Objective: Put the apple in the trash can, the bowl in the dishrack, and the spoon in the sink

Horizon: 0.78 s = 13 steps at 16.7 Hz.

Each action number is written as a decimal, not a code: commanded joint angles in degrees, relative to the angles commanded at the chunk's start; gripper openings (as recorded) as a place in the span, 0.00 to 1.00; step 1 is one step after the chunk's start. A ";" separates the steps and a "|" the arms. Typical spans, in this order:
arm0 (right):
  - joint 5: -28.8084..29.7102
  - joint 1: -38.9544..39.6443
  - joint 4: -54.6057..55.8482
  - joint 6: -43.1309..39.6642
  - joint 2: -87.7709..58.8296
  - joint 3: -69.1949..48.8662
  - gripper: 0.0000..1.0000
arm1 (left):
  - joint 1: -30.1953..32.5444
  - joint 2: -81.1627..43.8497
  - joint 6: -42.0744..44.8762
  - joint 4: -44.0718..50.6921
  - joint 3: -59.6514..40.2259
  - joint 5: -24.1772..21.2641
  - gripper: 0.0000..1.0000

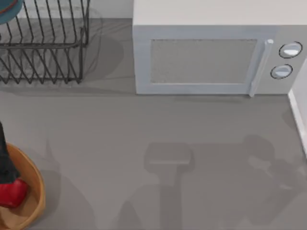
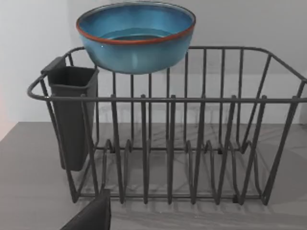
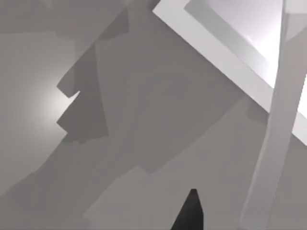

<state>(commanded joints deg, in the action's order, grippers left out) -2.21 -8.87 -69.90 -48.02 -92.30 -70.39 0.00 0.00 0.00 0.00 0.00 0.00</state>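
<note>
The blue-teal bowl (image 2: pixel 136 36) with its brownish rim sits high at the dishrack's (image 2: pixel 192 143) far left corner, above the top bar; the top view shows it at the corner (image 1: pixel 9 12) of the rack (image 1: pixel 43 43). The red apple (image 1: pixel 12 192) lies inside the tan-orange trash can (image 1: pixel 34 189) at the table's front left. A dark part of my left arm (image 1: pixel 4 160) hangs just over the apple. One dark fingertip (image 2: pixel 93 218) shows before the rack. The right wrist view holds one dark fingertip (image 3: pixel 189 213) above bare table near the sink's white rim (image 3: pixel 216 48). The spoon is out of view.
A white microwave (image 1: pixel 206 52) with a vertical handle stands at the back, right of the dishrack. A dark utensil holder (image 2: pixel 72 115) hangs on the rack's side. A white raised edge (image 1: pixel 298 115) runs along the table's right side. A pale bar (image 3: pixel 271 143) crosses the right wrist view.
</note>
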 joint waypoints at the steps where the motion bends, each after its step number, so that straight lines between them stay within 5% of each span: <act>1: 0.01 -0.08 -1.67 -0.16 -3.62 -4.82 0.00 | 0.00 0.00 0.00 0.00 0.00 0.00 1.00; 13: 0.30 -0.95 -22.45 -0.34 -51.40 -76.09 0.00 | 0.00 0.00 0.00 0.00 0.00 0.00 1.00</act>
<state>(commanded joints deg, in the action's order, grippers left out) -1.90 -9.81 -92.36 -48.36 -143.69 -146.48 0.00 0.00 0.00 0.00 0.00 0.00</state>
